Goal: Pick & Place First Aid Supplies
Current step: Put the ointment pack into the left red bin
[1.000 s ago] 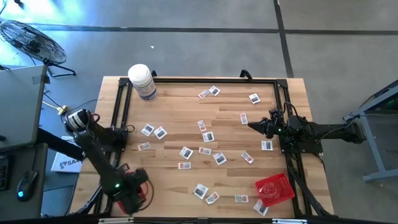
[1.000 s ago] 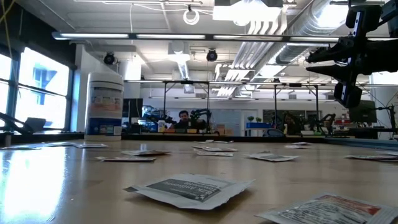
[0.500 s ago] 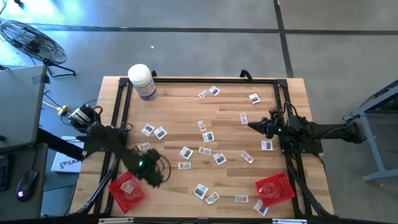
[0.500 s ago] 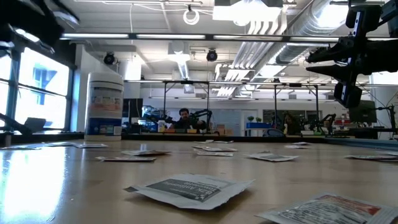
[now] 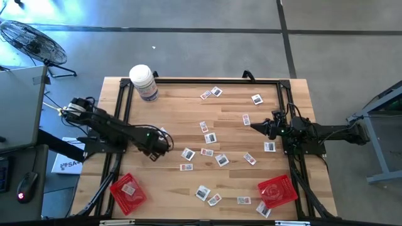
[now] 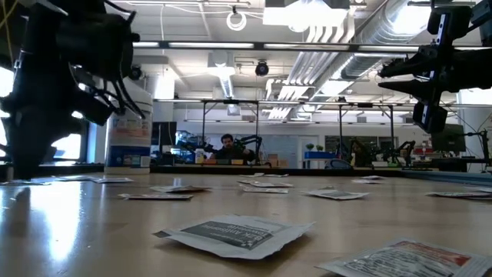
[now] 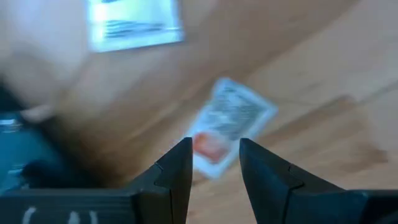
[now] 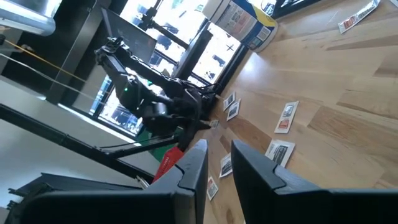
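Note:
Several small white first aid packets [image 5: 210, 137] lie flat and scattered over the wooden table. My left gripper [image 5: 155, 149] hangs open over the table's left middle, pointing down. One packet with a red patch [image 7: 233, 118] lies on the wood just below and beyond its fingertips [image 7: 214, 146], and another packet [image 7: 134, 22] lies farther off. Nothing is between the fingers. My right gripper [image 5: 254, 127] waits level at the table's right side, narrowly open [image 8: 217, 149], holding nothing.
A red tray [image 5: 129, 190] with a packet in it sits at the near left, and a second red tray [image 5: 277, 190] at the near right. A large white bottle [image 5: 143, 81] stands at the far left. A black frame [image 5: 119, 119] borders the table.
My left gripper has swung from above the near-left red tray toward the table's far edge and a little to the right. It has sunk lower and rolled about its own axis, and now stands over the packets at the left middle. Its fingers have stayed open.

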Robot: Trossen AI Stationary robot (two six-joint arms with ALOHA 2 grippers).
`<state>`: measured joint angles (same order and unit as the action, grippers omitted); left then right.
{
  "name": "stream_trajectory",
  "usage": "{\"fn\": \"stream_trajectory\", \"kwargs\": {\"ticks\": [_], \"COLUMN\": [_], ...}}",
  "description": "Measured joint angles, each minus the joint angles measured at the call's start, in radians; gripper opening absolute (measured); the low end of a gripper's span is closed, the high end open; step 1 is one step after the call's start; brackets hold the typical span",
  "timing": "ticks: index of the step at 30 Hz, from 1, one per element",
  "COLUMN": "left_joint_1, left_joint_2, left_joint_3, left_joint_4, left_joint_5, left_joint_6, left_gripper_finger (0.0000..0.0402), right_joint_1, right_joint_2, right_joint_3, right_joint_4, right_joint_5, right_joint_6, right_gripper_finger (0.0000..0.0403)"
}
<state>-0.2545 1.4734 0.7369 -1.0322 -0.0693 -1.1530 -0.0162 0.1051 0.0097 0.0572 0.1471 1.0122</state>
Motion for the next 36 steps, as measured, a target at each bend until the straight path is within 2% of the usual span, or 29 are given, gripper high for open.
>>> {"fn": "stream_trajectory", "kwargs": {"ticks": [5,9,19,28,36], "left_joint_1": [0.006,0.006,0.006,0.006,0.005], "left_joint_2": [-0.013,-0.013,-0.013,-0.010,-0.009], "left_joint_3": [0.008,0.007,-0.114,-0.088,-0.042], "left_joint_4": [-0.133,-0.179,-0.019,0.014,0.087], "left_joint_5": [-0.015,-0.011,-0.024,-0.013,0.054], "left_joint_6": [-0.001,-0.064,-0.161,-0.161,-0.133], "left_gripper_finger": [0.0129,0.0129,0.0129,0.0129,0.0129], "right_joint_1": [0.000,0.000,0.000,0.000,0.000], "right_joint_2": [0.000,0.000,0.000,0.000,0.000], "right_joint_3": [0.000,0.000,0.000,0.000,0.000], "right_joint_4": [0.001,0.001,0.000,0.000,-0.001], "right_joint_5": [0.000,0.000,0.000,-0.001,-0.001], "right_joint_6": [0.000,0.000,0.000,0.000,0.000], "right_gripper_finger": [0.0064,0.0064,0.0064,0.0064,0.0064]}}
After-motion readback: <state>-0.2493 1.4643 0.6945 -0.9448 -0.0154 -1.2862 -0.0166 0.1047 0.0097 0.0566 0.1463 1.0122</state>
